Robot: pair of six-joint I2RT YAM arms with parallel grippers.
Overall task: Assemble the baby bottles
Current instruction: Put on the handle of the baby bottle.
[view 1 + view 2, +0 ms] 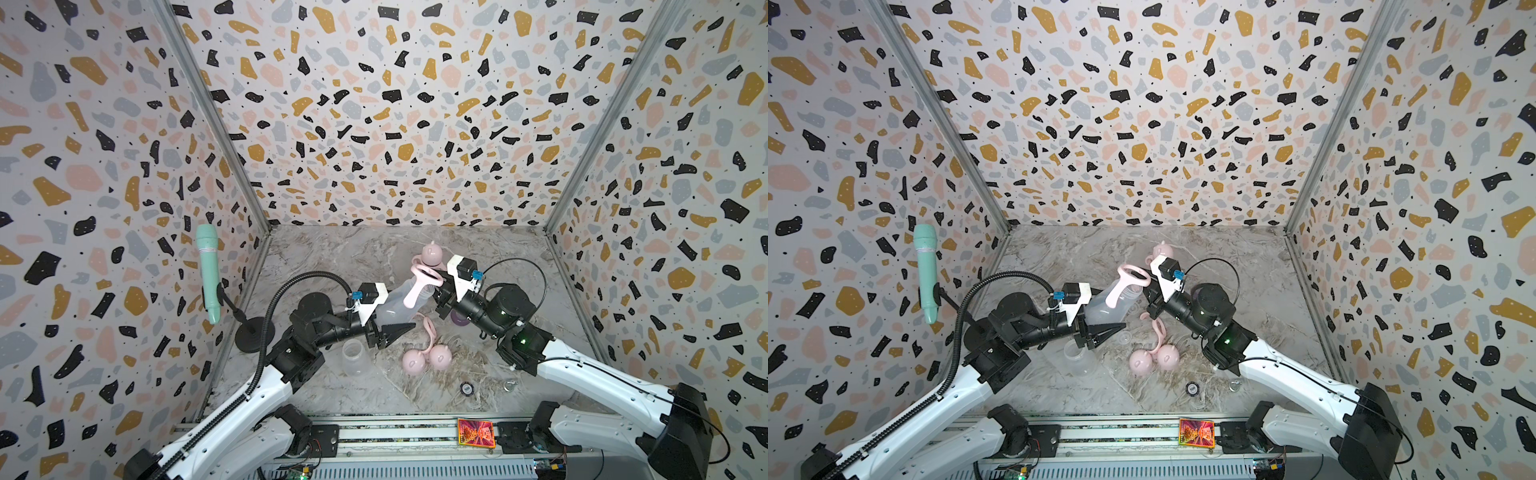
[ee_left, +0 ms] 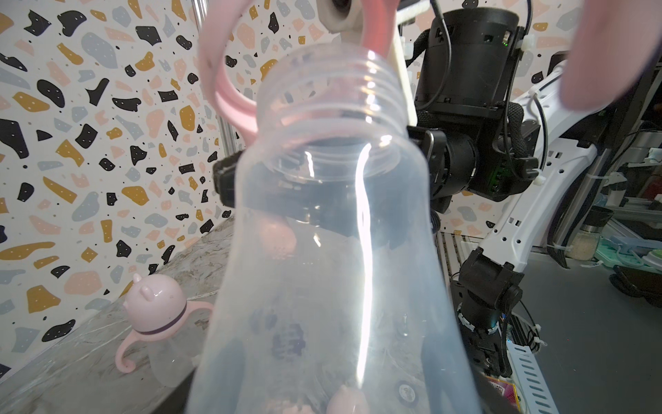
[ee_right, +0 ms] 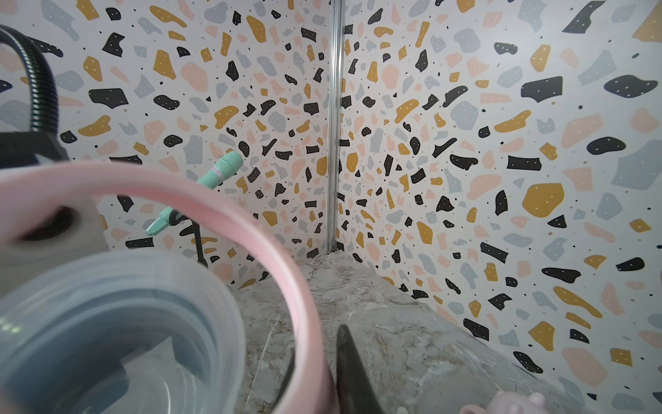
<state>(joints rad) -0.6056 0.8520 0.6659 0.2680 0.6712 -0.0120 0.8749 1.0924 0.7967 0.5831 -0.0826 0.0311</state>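
Baby bottle [image 1: 399,305], tilted above the table's [image 1: 332,266] middle, sits clamped in my left gripper [image 1: 387,332] while my right gripper [image 1: 439,289], closed tight, pinches a pink ring [image 1: 424,274] at its neck; I count three bottles with the bare one [image 1: 356,357] and capped one [image 1: 432,254], plus two loose caps [image 1: 413,361].
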